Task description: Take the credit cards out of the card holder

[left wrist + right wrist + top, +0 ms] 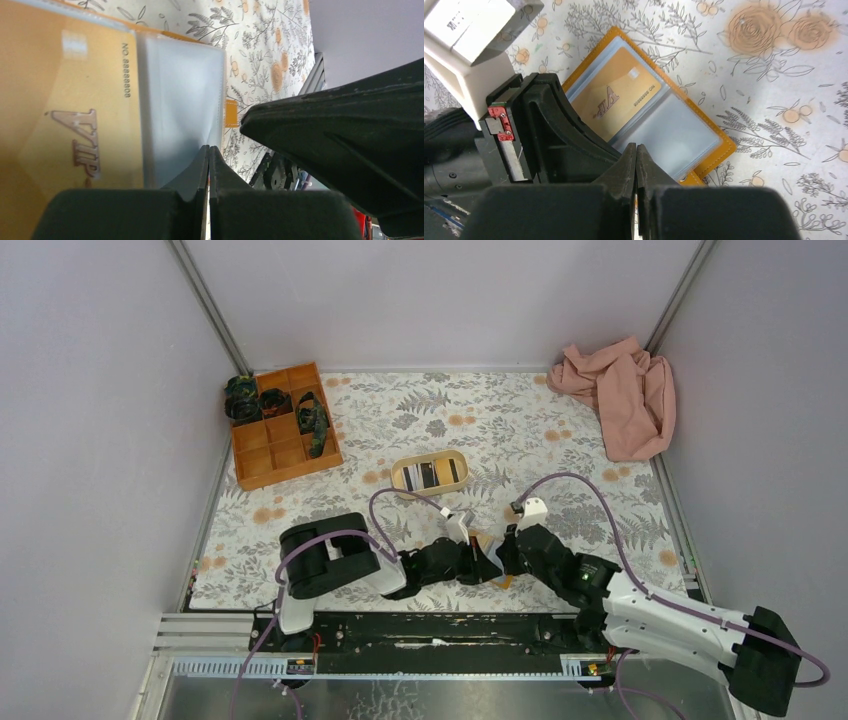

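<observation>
Pressed-together left claw and right claw sit over the open card holder.

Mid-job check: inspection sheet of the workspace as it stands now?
Surface: floral table cover.
Job's things: card holder lies open by the arms; gold VIP card in one sleeve, next sleeve empty.
Clutter: oval tray holding striped items; compartment box with dark items; pink cloth far right.
Grippers: left gripper and right gripper both shut at the holder's sleeve edge; grip unclear.
Cables: purple cables loop over both arms.
Surroundings: plain grey walls.
</observation>
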